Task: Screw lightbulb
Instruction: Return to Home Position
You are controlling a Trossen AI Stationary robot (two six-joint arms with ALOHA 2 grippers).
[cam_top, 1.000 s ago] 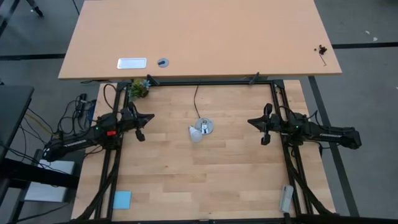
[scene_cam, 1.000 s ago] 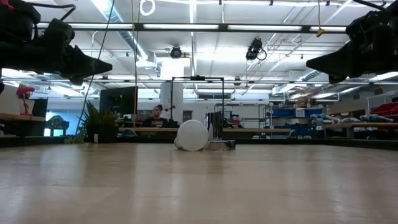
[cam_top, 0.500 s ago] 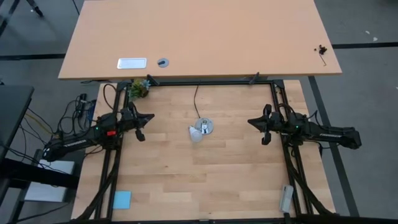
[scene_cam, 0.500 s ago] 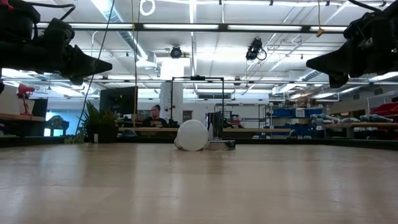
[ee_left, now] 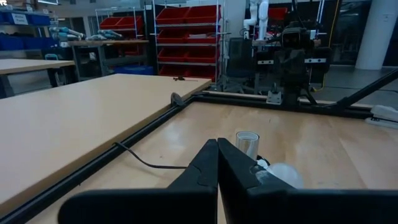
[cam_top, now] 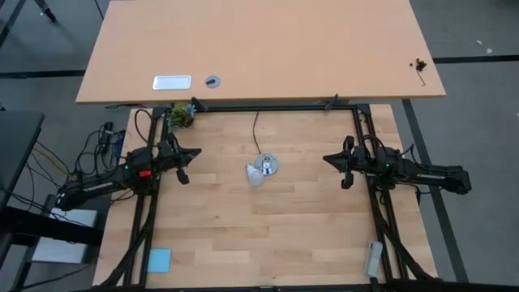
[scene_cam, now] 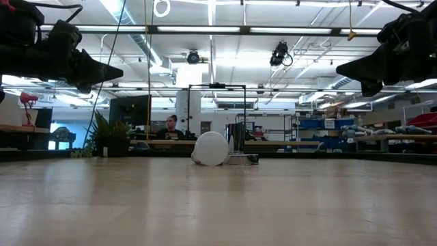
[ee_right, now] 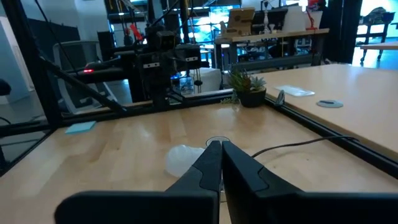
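The white frosted lightbulb lies on its side on the wooden table near the middle, right beside the round silver socket with its black cord. The bulb also shows in the low view, the left wrist view and the right wrist view. My left gripper hovers shut to the bulb's left, above the table. My right gripper hovers shut to its right. Both point at the middle and hold nothing.
A small potted plant stands at the table's far left corner. A blue pad lies near the front left, a grey object near the front right. A larger tan table stands beyond the far edge. A person sits far behind.
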